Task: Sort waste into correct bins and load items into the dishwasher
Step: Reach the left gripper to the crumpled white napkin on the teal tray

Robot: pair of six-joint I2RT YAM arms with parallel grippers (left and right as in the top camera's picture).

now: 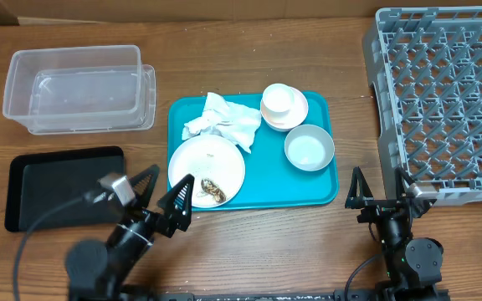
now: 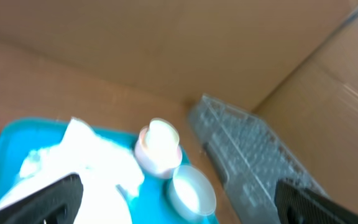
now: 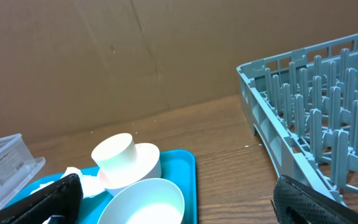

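Two black grippers sit lowest in the overhead view, closest to the camera. Left gripper [image 1: 174, 172] is by the near left corner of the teal tray [image 1: 320, 188], at the edge of the white plate [image 1: 216, 159], and its jaws are wide apart with nothing between them. Right gripper [image 1: 379, 172] is over the wooden table [image 1: 266, 242], between the teal tray and the near corner of the grey dish rack [image 1: 442, 92]. Its jaws are wide apart too and hold nothing. On the white plate there is a small heap of brown food scraps [image 1: 212, 191] close to the near rim. Behind the plate a crumpled white napkin [image 1: 223, 121] lies on the tray and touches the plate's far edge. At the back right of the tray a small white cup [image 1: 277, 99] sits on a pale pink dish [image 1: 295, 117]. Just in front of them is the pale blue bowl [image 1: 309, 147], and it looks empty. Away to the left of the teal tray, a clear plastic tub [image 1: 78, 88] stands at the back of the table, and a flat black tray [image 1: 57, 184] lies in front of it. No dishes are in the dish rack. From the left wrist everything looks blurry, but the cup, the bowl and the napkin can be made out.
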